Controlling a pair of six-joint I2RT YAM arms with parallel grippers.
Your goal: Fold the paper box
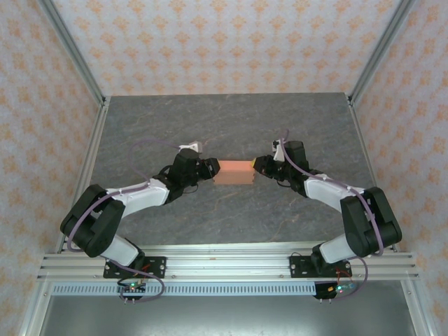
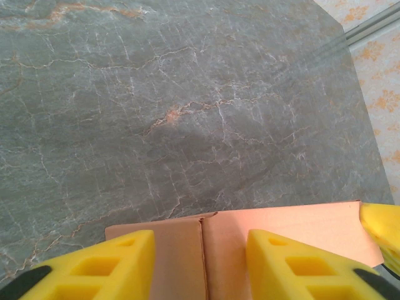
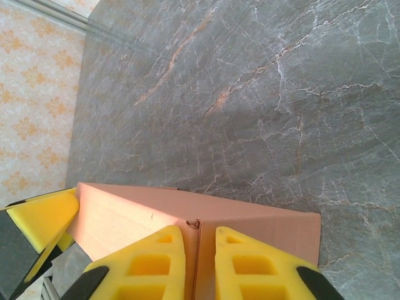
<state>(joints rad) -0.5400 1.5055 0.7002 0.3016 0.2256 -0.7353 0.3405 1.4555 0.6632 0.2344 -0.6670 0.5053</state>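
The paper box (image 1: 233, 171) is a small salmon-orange rectangular box lying on the grey table (image 1: 231, 126), between both arms. My left gripper (image 1: 212, 168) is at its left end. In the left wrist view this gripper (image 2: 200, 240) is open, its yellow fingers (image 2: 119, 262) set wide apart on either side of the seam in the box's end face (image 2: 300, 225). My right gripper (image 1: 257, 165) is at the box's right end. In the right wrist view this gripper (image 3: 200, 232) has its fingers nearly together, pinching the ridge at the end of the box (image 3: 125, 212).
The stone-patterned table is ringed by aluminium rails (image 1: 84, 70) and patterned walls (image 1: 224, 42). In each wrist view the other arm's yellow finger shows at the far end of the box: the right arm's (image 2: 381, 225) and the left arm's (image 3: 44, 215).
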